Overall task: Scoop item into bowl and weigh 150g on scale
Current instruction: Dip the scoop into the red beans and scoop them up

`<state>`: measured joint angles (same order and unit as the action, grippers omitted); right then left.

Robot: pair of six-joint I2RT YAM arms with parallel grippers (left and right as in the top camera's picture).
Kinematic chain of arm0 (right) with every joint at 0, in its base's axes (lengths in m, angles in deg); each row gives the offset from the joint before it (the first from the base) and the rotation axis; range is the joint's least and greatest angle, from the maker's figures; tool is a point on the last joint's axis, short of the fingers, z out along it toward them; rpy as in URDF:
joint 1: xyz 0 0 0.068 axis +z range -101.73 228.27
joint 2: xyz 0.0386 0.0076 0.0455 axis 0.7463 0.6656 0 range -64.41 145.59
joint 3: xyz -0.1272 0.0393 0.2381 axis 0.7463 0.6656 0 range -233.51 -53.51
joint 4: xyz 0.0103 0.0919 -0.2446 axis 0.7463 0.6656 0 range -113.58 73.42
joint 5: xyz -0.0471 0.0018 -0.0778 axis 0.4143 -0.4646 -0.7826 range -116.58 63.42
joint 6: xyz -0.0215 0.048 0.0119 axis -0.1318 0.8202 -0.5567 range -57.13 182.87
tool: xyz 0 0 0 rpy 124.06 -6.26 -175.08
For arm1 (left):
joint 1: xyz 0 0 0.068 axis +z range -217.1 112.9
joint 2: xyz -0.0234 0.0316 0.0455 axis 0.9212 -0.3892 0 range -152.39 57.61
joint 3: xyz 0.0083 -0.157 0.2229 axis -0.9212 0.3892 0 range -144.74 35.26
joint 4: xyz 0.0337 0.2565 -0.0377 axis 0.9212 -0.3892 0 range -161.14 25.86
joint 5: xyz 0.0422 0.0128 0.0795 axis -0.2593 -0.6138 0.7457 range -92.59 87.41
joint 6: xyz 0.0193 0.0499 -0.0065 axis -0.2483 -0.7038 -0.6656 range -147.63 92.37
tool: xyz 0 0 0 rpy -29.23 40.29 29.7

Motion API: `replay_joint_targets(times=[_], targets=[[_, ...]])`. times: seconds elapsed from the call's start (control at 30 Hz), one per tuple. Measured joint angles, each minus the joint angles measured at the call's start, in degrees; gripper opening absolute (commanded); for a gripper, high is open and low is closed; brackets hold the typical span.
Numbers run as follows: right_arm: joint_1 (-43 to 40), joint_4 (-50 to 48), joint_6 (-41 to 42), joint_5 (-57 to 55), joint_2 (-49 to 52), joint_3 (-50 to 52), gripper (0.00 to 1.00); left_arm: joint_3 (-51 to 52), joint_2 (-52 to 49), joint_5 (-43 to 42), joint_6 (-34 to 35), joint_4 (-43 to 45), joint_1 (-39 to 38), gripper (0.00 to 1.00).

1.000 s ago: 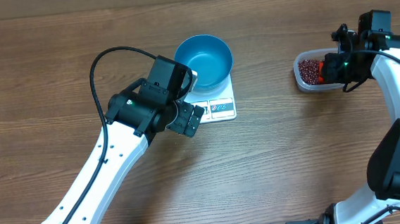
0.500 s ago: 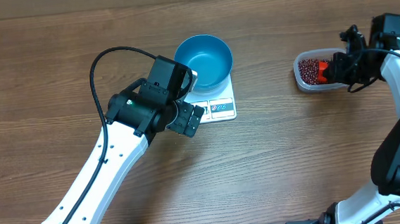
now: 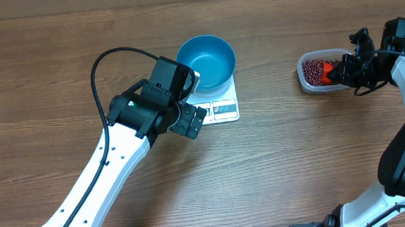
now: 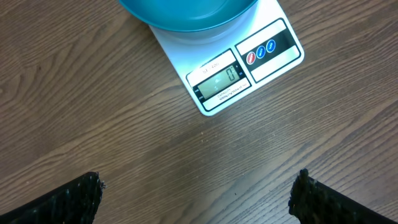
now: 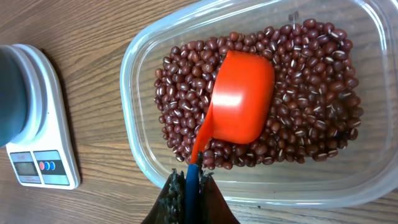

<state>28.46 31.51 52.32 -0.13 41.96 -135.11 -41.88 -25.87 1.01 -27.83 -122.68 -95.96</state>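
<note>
The bowl (image 3: 206, 59) on the scale (image 3: 220, 109) is seen empty, the scoop (image 5: 239, 99) is pinched by the right gripper (image 5: 189, 186) among beans (image 5: 186, 93), left gripper (image 4: 196, 199) spread open.

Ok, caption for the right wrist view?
Right gripper, jaws shut on the handle of the orange scoop, which lies on red-brown beans in the clear tub; white scale at frame left.

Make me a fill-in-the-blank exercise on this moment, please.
The scale carries the ____ bowl. Its display reads ____. The right hand holds the orange scoop by its ____, in the tub of beans. The left hand is ____, holding nothing.
Missing: blue; zero; handle; open.
</note>
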Motion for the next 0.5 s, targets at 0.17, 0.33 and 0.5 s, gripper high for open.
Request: replay_joint_targets(times=[0.17,0.33,0.5], targets=[[-0.07,0.13,0.0,0.81,0.09,0.07,0.04,0.0,0.0,0.0,0.0,-0.02,0.0,1.0],[-0.07,0.07,-0.02,3.02,0.31,0.37,0.04,0.0,0.0,0.0,0.0,-0.02,0.0,1.0],[-0.31,0.2,0.0,3.87,0.44,0.39,0.03,0.0,0.0,0.0,0.0,-0.02,0.0,1.0]])
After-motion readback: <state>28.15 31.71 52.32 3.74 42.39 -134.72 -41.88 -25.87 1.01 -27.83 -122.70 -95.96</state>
